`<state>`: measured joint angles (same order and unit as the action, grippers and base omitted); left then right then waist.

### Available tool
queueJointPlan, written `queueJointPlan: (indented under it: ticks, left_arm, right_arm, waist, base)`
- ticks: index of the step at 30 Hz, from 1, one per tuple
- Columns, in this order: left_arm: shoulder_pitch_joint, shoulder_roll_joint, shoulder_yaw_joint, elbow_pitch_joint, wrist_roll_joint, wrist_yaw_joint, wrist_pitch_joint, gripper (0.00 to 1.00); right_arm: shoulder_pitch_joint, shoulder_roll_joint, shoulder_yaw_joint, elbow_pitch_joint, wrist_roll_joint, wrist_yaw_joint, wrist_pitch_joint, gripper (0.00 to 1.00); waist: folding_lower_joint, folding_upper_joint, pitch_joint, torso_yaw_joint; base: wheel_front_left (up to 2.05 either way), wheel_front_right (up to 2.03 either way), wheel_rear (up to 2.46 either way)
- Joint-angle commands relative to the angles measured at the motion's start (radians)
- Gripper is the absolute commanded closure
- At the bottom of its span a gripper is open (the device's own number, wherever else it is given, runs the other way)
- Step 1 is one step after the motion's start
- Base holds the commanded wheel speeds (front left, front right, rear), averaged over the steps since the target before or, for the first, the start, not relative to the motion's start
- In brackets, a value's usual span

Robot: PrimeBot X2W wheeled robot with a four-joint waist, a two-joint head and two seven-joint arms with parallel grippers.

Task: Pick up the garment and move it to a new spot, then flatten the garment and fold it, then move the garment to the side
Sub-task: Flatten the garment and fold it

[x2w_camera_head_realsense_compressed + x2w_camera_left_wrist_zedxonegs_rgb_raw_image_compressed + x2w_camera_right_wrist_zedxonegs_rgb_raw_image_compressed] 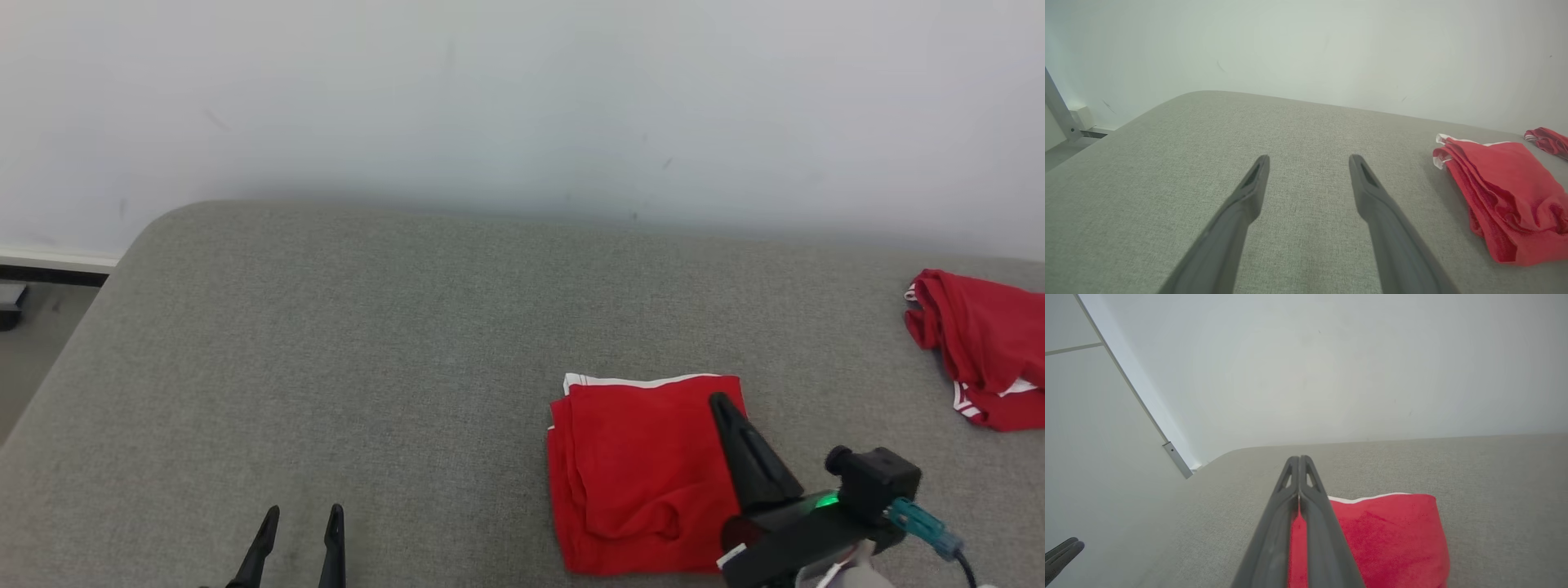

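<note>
Folded garment [637, 465] lies under the right gripper [722, 404], jaws pressed together; the left gripper [302, 516] has its jaws spread. Folding looks done. Moving it aside calls for opening those jaws around an edge.

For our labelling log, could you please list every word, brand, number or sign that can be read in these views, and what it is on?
No readable text in any view.
Folded red garment: white edging, no print.
Second red garment: white stripes, no lettering.
White patch at the base of the right gripper: too small to tell whether it bears writing.
</note>
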<state>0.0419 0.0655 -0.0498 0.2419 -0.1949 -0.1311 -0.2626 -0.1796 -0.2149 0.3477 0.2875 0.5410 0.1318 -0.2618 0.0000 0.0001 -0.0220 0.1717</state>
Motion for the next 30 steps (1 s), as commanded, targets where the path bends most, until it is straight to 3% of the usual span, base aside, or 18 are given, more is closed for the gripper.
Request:
queueJointPlan:
  ticks: [1, 5, 12, 22, 23, 25, 27, 30]
  left_arm:
    - [0.011, -0.002, 0.002, -0.006, -0.003, 0.001, -0.003, 0.0]
    - [0.01, -0.004, 0.006, -0.012, 0.006, 0.001, -0.003, 0.0]
    - [0.015, -0.005, 0.017, -0.024, 0.02, 0.001, -0.003, 0.0]
    - [0.02, -0.009, 0.02, -0.053, 0.042, 0.001, -0.003, 0.0]
    - [0.023, -0.009, 0.019, -0.057, 0.041, 0.001, -0.003, 0.0]
    - [0.027, -0.009, 0.019, -0.063, 0.043, 0.001, -0.003, 0.0]
    - [0.029, -0.01, 0.019, -0.07, 0.048, 0.001, -0.003, 0.0]
    - [0.031, -0.011, 0.018, -0.074, 0.05, 0.001, -0.003, 0.0]
  right_arm:
    - [0.026, -0.004, -0.036, -0.027, -0.027, -0.001, -0.004, 1.0]
    - [0.088, 0.032, -0.185, -0.133, -0.103, -0.001, -0.003, 1.0]
    - [0.202, 0.092, -0.336, -0.228, -0.195, -0.001, -0.002, 1.0]
    - [0.316, 0.129, -0.414, -0.203, -0.265, -0.001, -0.002, 0.99]
    - [0.321, 0.133, -0.414, -0.202, -0.271, -0.001, -0.002, 0.92]
    - [0.331, 0.138, -0.415, -0.191, -0.281, -0.001, -0.002, 0.62]
    - [0.332, 0.141, -0.406, -0.182, -0.294, -0.001, -0.002, 0.0]
    - [0.334, 0.144, -0.399, -0.164, -0.31, -0.001, -0.002, 0.0]
  waist:
    - [0.0, -0.0001, 0.0, -0.017]
    - [0.0, -0.0001, 0.002, -0.039]
    - [0.0, -0.0001, 0.001, -0.067]
    - [0.0, -0.0001, 0.004, -0.103]
    - [0.0, -0.0001, 0.004, -0.107]
    - [0.0, -0.0001, 0.004, -0.11]
    - [0.0, -0.0001, 0.003, -0.113]
    - [0.0, -0.0001, 0.002, -0.113]
  base:
    - [0.0, 0.0, 0.0]
    - [0.0, 0.0, 0.0]
    - [0.0, 0.0, 0.0]
    - [0.0, 0.0, 0.0]
    - [0.0, 0.0, 0.0]
    - [0.0, 0.0, 0.0]
    - [0.0, 0.0, 0.0]
    - [0.0, 0.0, 0.0]
